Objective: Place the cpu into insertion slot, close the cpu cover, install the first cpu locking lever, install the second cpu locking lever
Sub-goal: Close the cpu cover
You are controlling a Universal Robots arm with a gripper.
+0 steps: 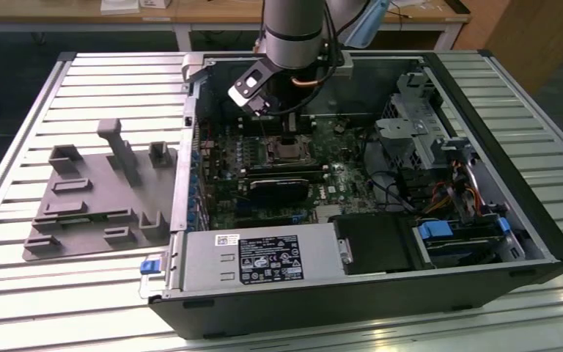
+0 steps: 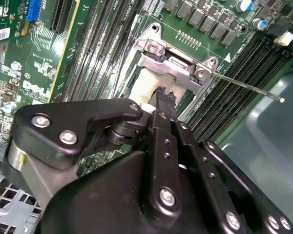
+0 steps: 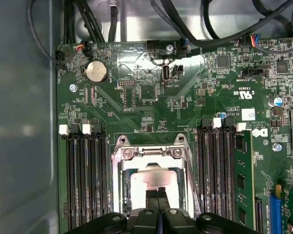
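Observation:
My gripper (image 1: 287,139) reaches down into the open computer case over the insertion slot (image 1: 286,152) on the green motherboard. In both wrist views its black fingers (image 2: 162,97) are shut together, tips at or just above the shiny silver top of the cpu (image 3: 151,179), which lies in the insertion slot (image 3: 151,168). The cpu cover (image 3: 150,153), a silver frame, lies around the chip; its screwed end (image 2: 168,66) shows beyond the fingertips. A thin metal locking lever (image 2: 244,87) sticks out free to one side of the slot. Nothing sits between the fingers.
Black memory slots (image 3: 83,180) flank the slot on both sides. A long black card (image 1: 286,187) lies nearer the power supply (image 1: 262,260). A drive cage (image 1: 424,139) and cables fill the exterior view's right. A grey fixture (image 1: 96,198) rests on the slatted table.

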